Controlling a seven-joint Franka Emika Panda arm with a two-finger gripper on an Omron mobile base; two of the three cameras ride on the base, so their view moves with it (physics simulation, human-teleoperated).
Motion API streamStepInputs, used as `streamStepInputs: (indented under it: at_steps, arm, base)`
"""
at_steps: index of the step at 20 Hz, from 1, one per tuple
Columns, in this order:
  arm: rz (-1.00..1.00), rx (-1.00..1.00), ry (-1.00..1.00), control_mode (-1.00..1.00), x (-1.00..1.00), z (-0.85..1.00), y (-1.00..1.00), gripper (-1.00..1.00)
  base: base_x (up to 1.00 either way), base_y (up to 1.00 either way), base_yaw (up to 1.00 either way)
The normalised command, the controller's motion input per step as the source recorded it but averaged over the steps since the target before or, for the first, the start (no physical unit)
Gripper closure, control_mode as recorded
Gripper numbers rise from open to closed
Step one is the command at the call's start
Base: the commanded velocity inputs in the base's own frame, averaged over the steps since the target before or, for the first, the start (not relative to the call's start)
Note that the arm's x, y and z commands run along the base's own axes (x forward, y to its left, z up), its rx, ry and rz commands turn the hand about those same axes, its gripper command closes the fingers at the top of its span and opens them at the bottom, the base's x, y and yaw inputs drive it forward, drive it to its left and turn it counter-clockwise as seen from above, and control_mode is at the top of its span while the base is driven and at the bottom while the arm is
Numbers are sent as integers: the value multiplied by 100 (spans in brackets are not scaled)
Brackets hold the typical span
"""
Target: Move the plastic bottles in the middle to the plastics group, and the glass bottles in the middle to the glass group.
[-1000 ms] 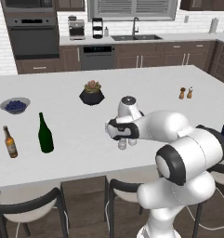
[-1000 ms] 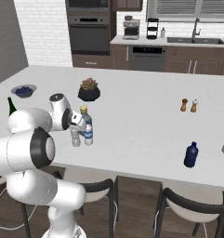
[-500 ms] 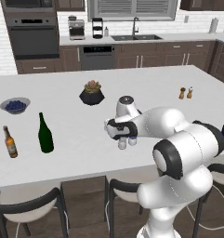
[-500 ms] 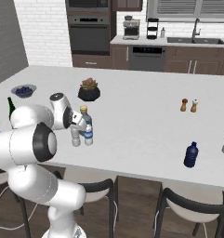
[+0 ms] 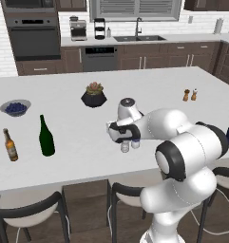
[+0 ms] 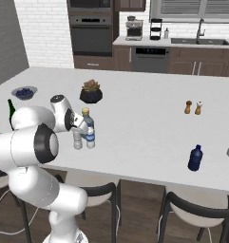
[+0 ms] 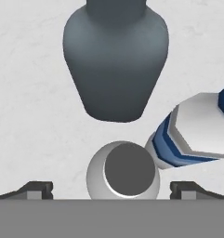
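My gripper (image 7: 112,189) is open and hovers straight above the plain greyish plastic bottle (image 7: 122,170), with one fingertip on each side of its cap and not touching it. Beside it stands the blue-labelled plastic bottle (image 7: 192,135), and beyond stands the squat grey-blue glass bottle (image 7: 115,60). From the right base, the gripper (image 6: 80,132) is over the greyish bottle (image 6: 78,141), the blue-labelled bottle (image 6: 90,137) and the tan-stoppered glass bottle (image 6: 87,118). The dark blue bottle (image 6: 195,158) stands far right. The green wine bottle (image 5: 46,136) and the beer bottle (image 5: 10,145) stand far left.
A potted plant (image 5: 93,94) sits behind the bottles and a bowl of blueberries (image 5: 14,107) at the back left. Salt and pepper shakers (image 6: 193,107) stand at the back right. Stools (image 5: 130,194) line the counter's near edge.
The hand has hardly moved above the middle bottles, and its jaws stay open. The bottles stand where they were.
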Motion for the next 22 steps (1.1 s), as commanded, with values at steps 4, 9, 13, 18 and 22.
streamStepInputs:
  at_steps: [4, 9, 13, 18, 22]
  arm:
    - [-6, 0, -4, -100, 0, -1, 0, -100]
    - [-5, 0, -4, -100, 0, 0, 0, -100]
    - [-4, 0, -3, -100, 0, 0, 0, -100]
    - [0, 0, 0, -100, 0, 0, 0, -100]
    - [0, 0, 0, -100, 0, 0, 0, 100]
  base:
    - [0, 0, 0]
    - [0, 0, 0]
    - [0, 0, 0]
    - [0, 0, 0]
    - [0, 0, 0]
